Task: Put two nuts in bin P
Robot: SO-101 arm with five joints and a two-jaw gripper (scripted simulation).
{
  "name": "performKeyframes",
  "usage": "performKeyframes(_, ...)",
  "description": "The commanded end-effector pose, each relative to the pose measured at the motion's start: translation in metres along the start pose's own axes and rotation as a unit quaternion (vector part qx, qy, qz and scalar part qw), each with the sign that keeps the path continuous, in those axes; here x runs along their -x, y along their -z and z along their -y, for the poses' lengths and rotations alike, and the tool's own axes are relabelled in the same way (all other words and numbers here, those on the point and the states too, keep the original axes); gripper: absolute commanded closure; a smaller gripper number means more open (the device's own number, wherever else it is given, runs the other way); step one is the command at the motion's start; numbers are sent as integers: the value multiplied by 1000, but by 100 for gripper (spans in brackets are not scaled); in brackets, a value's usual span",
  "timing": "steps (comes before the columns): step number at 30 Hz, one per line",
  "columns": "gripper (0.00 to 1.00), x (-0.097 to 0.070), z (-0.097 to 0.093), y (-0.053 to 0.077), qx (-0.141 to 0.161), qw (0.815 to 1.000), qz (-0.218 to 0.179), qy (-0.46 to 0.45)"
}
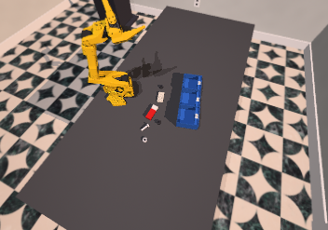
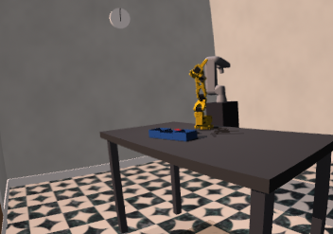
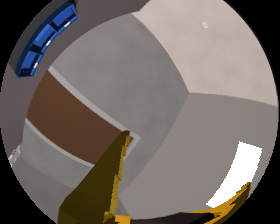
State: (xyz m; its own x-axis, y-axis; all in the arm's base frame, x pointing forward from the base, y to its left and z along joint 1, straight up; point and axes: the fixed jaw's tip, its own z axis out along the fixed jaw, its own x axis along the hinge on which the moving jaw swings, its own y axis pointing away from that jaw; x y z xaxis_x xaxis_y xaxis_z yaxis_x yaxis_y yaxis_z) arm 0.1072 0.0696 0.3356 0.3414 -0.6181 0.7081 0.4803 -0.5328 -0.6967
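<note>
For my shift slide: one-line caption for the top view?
Yellow arm raised, gripper open and empty, small parts beside the blue bin on the dark table.

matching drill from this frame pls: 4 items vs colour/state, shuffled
Items:
1. bin
2. hand
3. block
4. table

Descriptions:
a. red and white
b. dark grey
c. blue, three compartments
d. open, raised, holding nothing

Pairs: 1-c, 2-d, 3-a, 4-b
</note>
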Motion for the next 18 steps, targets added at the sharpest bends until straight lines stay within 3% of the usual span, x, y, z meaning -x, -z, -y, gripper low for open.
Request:
performKeyframes(1, 0, 5, -6, -6, 18, 1000, 11, -16)
performKeyframes(12, 0, 25, -29, -31, 83, 993, 58, -67)
performKeyframes(15, 0, 26, -29, -27, 81, 993, 62, -63)
performKeyframes(18, 0, 31, -35, -31, 98, 990, 71, -76)
